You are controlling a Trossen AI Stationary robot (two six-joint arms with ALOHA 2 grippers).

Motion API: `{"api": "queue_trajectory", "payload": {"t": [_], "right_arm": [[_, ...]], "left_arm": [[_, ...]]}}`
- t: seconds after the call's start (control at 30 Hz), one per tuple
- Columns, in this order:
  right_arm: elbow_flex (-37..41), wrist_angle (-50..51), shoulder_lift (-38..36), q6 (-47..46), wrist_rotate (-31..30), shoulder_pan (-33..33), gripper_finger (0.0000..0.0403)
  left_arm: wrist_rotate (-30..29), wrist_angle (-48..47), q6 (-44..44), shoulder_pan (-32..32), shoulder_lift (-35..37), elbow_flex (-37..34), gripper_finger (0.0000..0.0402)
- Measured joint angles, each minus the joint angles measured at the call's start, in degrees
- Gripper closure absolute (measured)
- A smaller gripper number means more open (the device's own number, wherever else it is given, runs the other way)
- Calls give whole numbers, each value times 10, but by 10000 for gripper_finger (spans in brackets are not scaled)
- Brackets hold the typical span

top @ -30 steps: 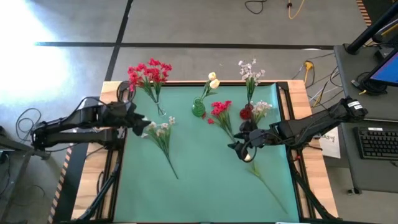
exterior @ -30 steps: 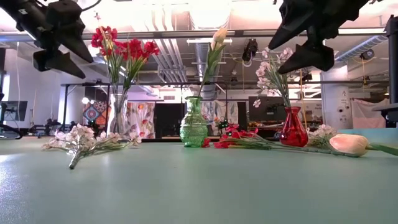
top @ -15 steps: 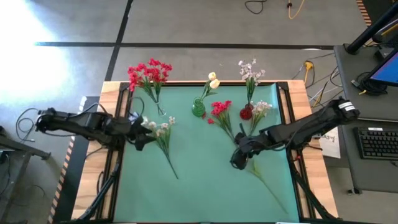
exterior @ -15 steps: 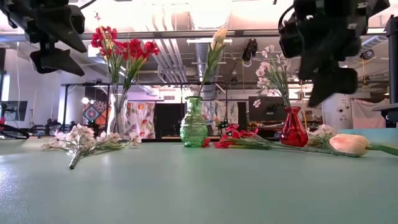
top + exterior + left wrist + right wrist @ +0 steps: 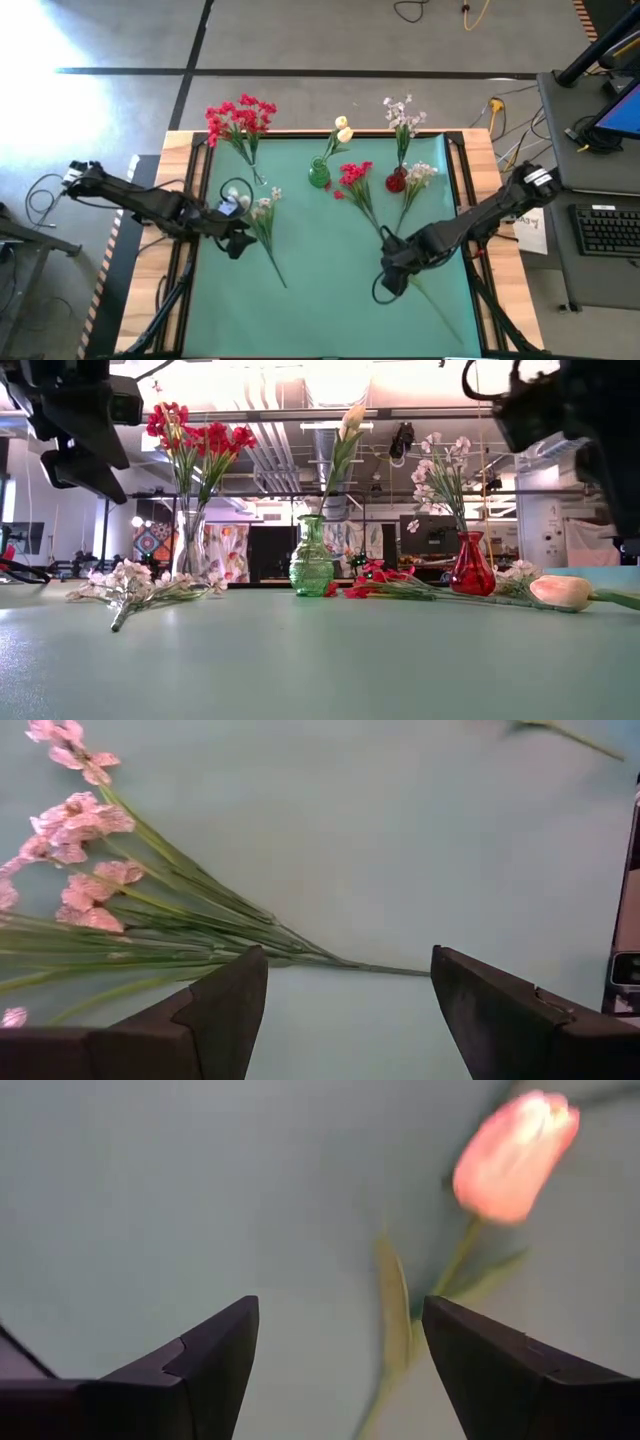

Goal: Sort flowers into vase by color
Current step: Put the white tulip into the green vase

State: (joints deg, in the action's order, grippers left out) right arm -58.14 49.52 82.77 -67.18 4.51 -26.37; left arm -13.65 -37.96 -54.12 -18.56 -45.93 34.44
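A white-pink spray (image 5: 262, 212) lies on the green mat, its stem running toward the near edge. My left gripper (image 5: 238, 246) hovers open beside it. In the left wrist view the thin stem (image 5: 340, 964) runs crosswise from one finger toward the other without touching. A cream-yellow bud flower (image 5: 562, 592) lies at the mat's right, its stem (image 5: 440, 308) slanting toward the near right corner. My right gripper (image 5: 392, 282) hangs open above it, pointing down, with the bud (image 5: 515, 1155) ahead of its fingers.
At the back stand a clear vase (image 5: 258, 178) with red blooms, a green vase (image 5: 319, 176) with a cream bud and a red vase (image 5: 396, 183) with a pale spray. A loose red flower (image 5: 356, 185) and a white spray (image 5: 418, 178) lie near them.
My left gripper has gone toward the table's near edge and a little down, along the white spray toward its stem. My right gripper has gone toward the near edge and tipped steeply down over the cream bud flower. The flowers have not moved.
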Motion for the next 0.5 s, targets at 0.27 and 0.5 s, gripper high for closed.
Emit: {"api": "queue_trajectory", "payload": {"t": [0.27,0.5], "right_arm": [[11,12,31,-53,4,-40,139],[38,8,50,-68,0,-48,157]], "left_arm": [[0,15,0,-2,-36,3,134],[-6,20,0,-8,-52,3,134]]}}
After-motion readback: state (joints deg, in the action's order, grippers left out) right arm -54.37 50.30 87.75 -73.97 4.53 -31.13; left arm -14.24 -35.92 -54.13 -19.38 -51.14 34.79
